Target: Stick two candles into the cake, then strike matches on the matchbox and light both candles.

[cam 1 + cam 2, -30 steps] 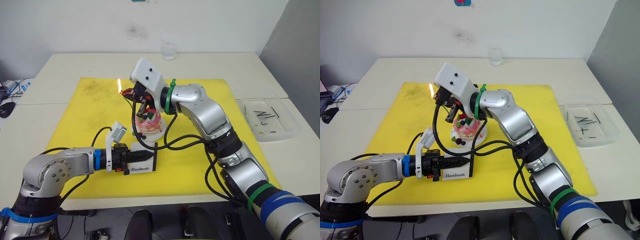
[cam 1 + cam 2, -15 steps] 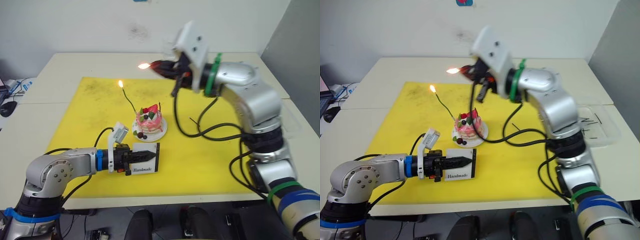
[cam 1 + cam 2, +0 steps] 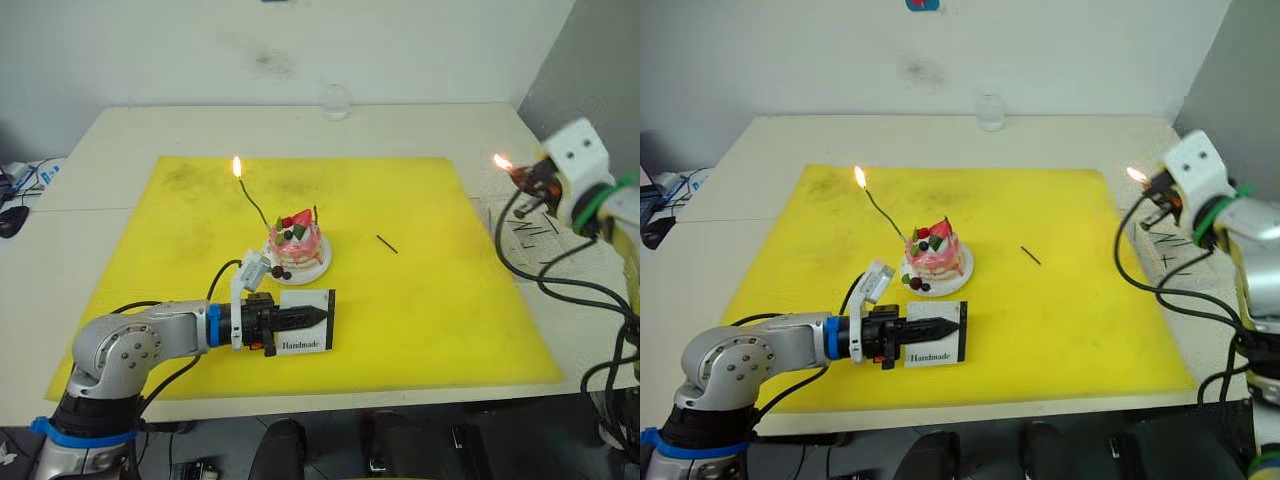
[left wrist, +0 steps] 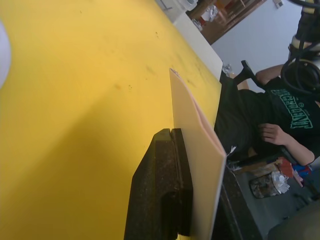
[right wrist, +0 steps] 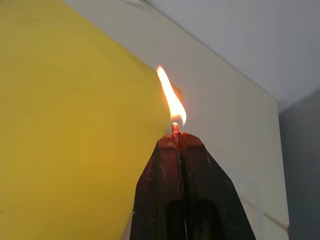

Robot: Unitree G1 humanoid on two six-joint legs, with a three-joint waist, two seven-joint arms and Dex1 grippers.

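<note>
- Right gripper (image 3: 522,176) is out past the mat's (image 3: 420,330) right edge, above the tray (image 3: 1185,250) of spare matches, fingers pinched tight on a match (image 5: 175,128) burning right at the tips.
- That match is a light, brittle stick, I'd say: hold it by the bare end, and there's hardly any stick left between flame and pads, so it can't be held long.
- Cake (image 3: 296,243) sits mid-mat on its plate, well apart from the right gripper.
- Green candle (image 3: 252,200) leans out of the cake toward the left, and it's lit, flame at the top.
- Dark candle (image 3: 316,213) stands on the cake's right side; I see no flame on it, so I judge that one still to be lit.
- Candles look thin and bendy; a nudge would likely tip them, so bring flame to the wick only.
- Left gripper (image 3: 318,318) clamps the matchbox (image 3: 312,333) on edge, just in front of the cake.
- One loose match (image 3: 387,243) lies on the mat right of the cake.
</note>
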